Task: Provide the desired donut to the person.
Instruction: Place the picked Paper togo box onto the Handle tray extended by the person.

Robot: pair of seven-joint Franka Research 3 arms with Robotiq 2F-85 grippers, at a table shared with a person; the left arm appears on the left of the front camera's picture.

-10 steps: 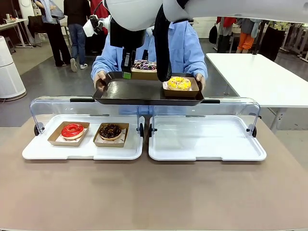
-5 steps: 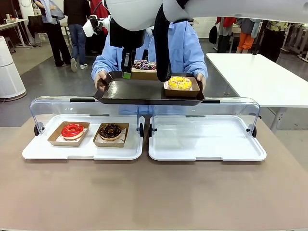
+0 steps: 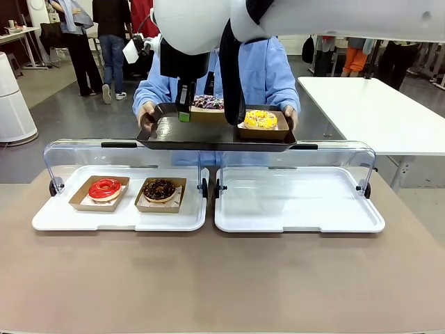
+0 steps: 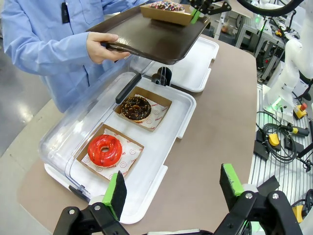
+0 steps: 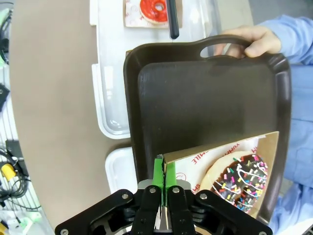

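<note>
Right gripper (image 5: 165,172) first: its green pads are pinched together on the edge of a cardboard tray (image 5: 230,161) carrying the sprinkle donut (image 5: 239,181), and that tray is at the middle of the brown tray's far side. From the front, the gripper (image 3: 184,111) comes down over the brown tray's (image 3: 201,132) left part, with the sprinkle donut (image 3: 208,103) just beside it and the yellow donut (image 3: 259,119) in its own cardboard tray off to the right. The person (image 3: 268,73) across the table holds the brown tray by both handles, one hand (image 5: 254,41) curled through the grip, lifted above the display cases. Left gripper (image 4: 171,188), meanwhile, hangs wide apart with nothing between its pads, high over the table's edge. Below it the left case (image 4: 146,188) has its clear lid folded back, the red donut (image 4: 104,150) and the chocolate donut (image 4: 136,107) side by side in cardboard trays. The right case (image 3: 299,202) lies beside it, lid back as well.
</note>
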